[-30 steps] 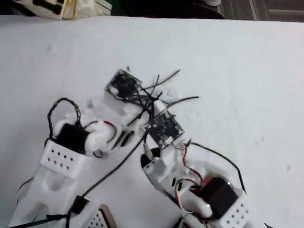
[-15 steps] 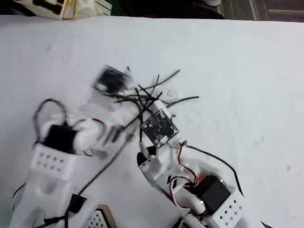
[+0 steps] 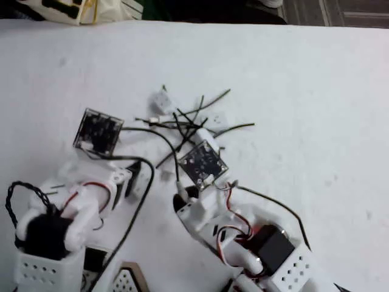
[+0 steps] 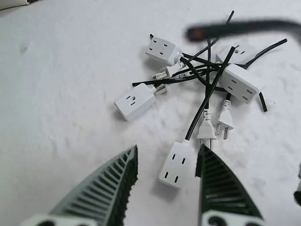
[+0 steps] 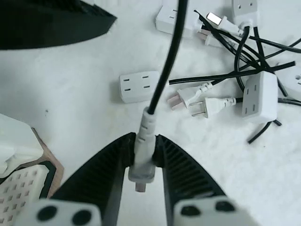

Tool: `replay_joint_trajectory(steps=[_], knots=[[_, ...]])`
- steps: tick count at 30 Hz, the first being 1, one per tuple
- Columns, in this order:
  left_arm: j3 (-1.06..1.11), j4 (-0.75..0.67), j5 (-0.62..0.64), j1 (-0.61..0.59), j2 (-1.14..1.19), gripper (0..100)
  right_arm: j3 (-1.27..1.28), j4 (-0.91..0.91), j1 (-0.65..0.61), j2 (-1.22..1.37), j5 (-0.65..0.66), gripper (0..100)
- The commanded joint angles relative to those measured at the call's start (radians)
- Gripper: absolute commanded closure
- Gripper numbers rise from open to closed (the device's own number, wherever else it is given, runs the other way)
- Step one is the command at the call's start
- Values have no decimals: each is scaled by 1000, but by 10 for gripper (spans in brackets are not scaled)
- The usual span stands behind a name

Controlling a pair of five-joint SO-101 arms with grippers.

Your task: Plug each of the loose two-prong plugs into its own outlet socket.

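Left gripper [image 4: 168, 148] gapes wide; right gripper [image 5: 144, 137] pinches one plug [image 5: 141, 165]. Four sockets [image 4: 135, 101] lie plain, a fifth is half hidden under cords [image 4: 207, 70], whose tangle obscures the count of loose plugs [image 4: 225, 123].

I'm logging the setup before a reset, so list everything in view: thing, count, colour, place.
Table: one, white, under everything.
Outlet sockets: at least four, white, scattered mid-table.
Loose plugs: at least three, white, among the sockets.
Cords: several, black, tangled mid-table.
Held plug: one, white on black cord, in the right claw.
Packet: one, yellow-white, at the table's far left edge.
Left claw: one, dark, open, above a socket.
Right claw: one, black, shut on the held plug.
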Motion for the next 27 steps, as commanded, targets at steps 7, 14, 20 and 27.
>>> replay_joint_trajectory(steps=[7,14,20,27], knots=[[41,-48,12,236,-48,793,-8,-85,-97,-1,-9,981],[41,-40,11,348,-48,744,-8,-87,-99,-1,-9,981],[32,-40,11,352,-48,731,-8,-87,-97,-1,-9,981],[-40,6,9,205,-71,731,-6,-85,-96,-1,-9,981]])
